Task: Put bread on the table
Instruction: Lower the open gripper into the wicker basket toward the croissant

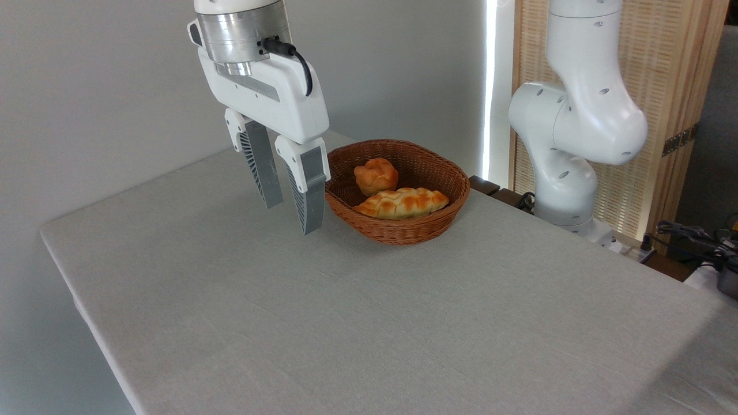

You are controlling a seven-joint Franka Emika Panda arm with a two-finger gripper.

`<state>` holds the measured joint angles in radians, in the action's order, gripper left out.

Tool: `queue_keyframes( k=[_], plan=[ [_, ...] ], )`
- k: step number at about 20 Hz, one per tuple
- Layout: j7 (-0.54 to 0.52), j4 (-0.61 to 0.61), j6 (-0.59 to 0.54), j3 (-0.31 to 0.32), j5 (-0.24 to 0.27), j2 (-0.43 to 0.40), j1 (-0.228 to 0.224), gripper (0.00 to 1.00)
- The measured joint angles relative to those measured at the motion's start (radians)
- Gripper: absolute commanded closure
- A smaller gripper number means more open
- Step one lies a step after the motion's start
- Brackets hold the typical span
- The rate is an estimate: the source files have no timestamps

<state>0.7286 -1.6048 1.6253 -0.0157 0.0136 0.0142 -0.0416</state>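
The bread (402,202), a long braided golden loaf, lies inside a brown wicker basket (403,230) near the table's far edge. My gripper (293,218) hangs open to the left of the basket, above the grey-clothed table (346,323), with nothing between its grey ribbed fingers (309,196). The right finger overlaps the basket's left rim in this view. The gripper is apart from the bread.
A small round orange bun (376,176) sits in the basket behind the loaf. The arm's white base (568,173) stands at the table's far right. Cables and small items (703,236) lie beyond the right edge. A wooden slatted screen (663,115) stands behind.
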Motion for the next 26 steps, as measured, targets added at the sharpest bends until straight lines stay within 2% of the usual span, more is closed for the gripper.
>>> queue_keyframes(
  k=[11, 15, 19, 26],
  plan=[
    [0.0, -0.006, -0.001, 0.0, 0.0, 0.001, 0.0, 0.0],
    [0.0, -0.063, -0.008, -0.004, 0.01, -0.022, -0.005, 0.0],
    [0.0, -0.204, -0.01, -0.007, 0.033, -0.145, -0.045, 0.0],
    [0.022, -0.576, -0.027, -0.007, 0.035, -0.479, -0.21, 0.0]
  ],
)
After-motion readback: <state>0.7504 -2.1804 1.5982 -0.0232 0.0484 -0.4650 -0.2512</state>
